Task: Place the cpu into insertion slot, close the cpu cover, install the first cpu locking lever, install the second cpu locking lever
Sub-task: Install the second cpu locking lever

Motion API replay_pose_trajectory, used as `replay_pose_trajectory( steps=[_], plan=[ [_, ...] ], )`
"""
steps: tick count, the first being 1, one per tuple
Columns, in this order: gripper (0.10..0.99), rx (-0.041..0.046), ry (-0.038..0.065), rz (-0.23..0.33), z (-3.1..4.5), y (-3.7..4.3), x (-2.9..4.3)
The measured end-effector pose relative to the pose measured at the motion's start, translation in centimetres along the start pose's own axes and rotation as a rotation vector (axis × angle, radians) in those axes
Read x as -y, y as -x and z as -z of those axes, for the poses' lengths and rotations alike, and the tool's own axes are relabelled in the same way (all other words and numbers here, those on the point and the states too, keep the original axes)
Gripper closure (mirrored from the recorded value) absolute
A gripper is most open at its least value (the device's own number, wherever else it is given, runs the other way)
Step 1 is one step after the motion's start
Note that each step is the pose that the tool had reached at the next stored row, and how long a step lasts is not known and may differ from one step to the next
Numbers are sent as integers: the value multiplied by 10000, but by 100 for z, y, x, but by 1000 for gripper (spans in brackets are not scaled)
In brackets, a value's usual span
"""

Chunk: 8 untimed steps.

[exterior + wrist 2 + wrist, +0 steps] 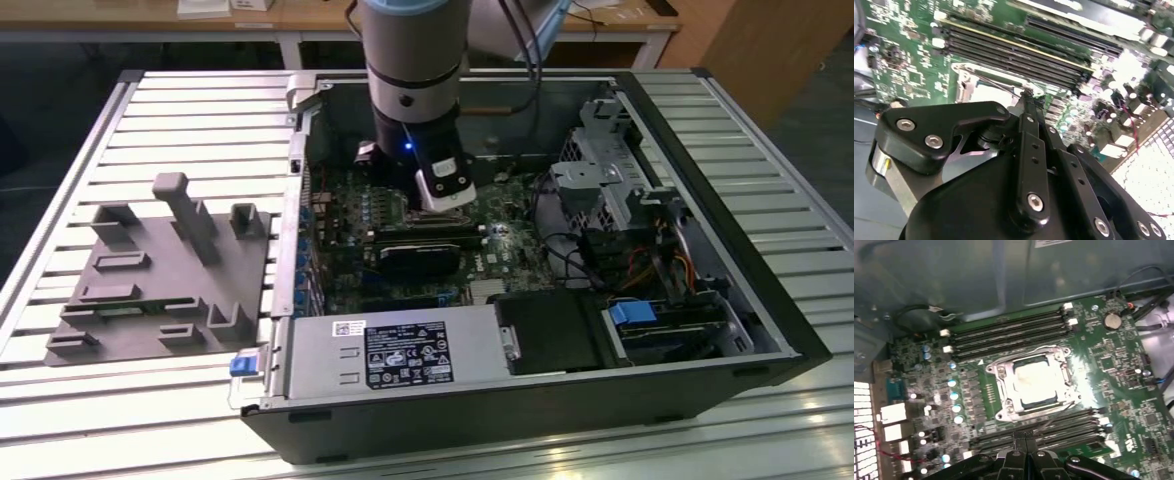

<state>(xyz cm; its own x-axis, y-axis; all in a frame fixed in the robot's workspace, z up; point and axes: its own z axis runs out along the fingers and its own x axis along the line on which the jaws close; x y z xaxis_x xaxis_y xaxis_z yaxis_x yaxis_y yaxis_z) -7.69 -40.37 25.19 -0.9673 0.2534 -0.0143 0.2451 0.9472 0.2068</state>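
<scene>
Standing on a slatted metal table (747, 120), the open computer case (747, 330); fingers (1025, 444) shut, empty.

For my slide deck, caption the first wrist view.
Shut gripper above the cpu seated under its cpu cover.

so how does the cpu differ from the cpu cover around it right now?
The cpu is a solid dull silver-grey square; the cpu cover is a thin bright metal frame with a cut-out centre. The cpu is smaller and shows through that cut-out, the cpu cover lying closed around it. Both lie flat on the green board.
</scene>
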Motion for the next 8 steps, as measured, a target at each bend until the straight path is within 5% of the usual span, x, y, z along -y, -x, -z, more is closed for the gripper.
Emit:
replay_pose_trajectory(
  steps=[8],
  plan=[
    [984,-49,-11,-9,-24,192,-8]
  ],
)
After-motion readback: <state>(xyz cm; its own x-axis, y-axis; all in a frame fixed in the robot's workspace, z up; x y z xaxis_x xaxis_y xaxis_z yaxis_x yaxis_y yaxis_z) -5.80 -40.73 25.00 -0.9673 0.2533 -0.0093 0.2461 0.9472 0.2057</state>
